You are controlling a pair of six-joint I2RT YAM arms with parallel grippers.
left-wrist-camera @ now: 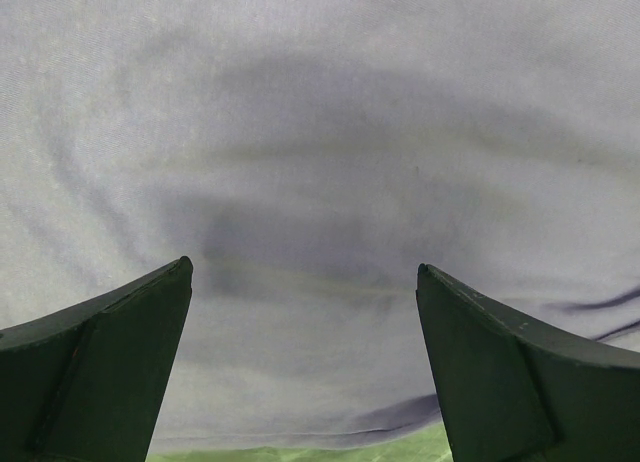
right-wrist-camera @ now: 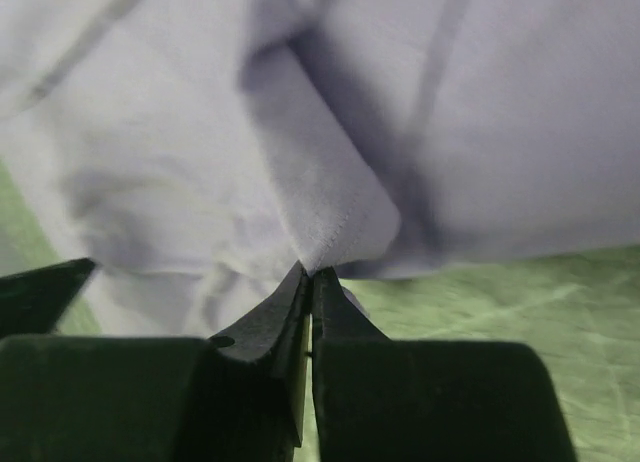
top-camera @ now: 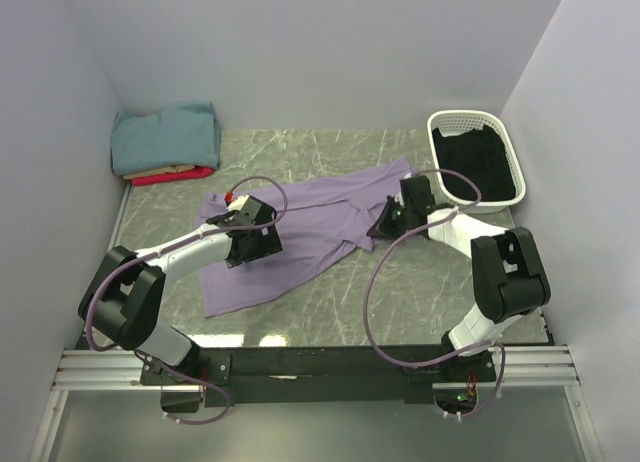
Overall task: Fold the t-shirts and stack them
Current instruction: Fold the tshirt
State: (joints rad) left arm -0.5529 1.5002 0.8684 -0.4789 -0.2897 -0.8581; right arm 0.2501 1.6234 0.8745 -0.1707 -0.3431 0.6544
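Note:
A large lavender t-shirt point(top-camera: 310, 232) lies spread and rumpled across the middle of the table. My left gripper point(top-camera: 250, 244) hovers low over its left part, jaws wide open, with only cloth point(left-wrist-camera: 320, 132) beneath the gap point(left-wrist-camera: 303, 272). My right gripper point(top-camera: 385, 227) is at the shirt's right edge, shut on a stitched hem corner point(right-wrist-camera: 340, 227) that rises from its tips point(right-wrist-camera: 310, 272). Folded t-shirts are stacked in the far left corner: teal point(top-camera: 165, 137) on top, tan point(top-camera: 160, 170) and red point(top-camera: 175, 176) below.
A white basket point(top-camera: 465, 117) holding dark cloth point(top-camera: 480, 167) stands at the far right. Walls close in on three sides. Purple cables point(top-camera: 375, 302) loop from both arms. Green marbled table point(right-wrist-camera: 500, 302) shows beside the shirt.

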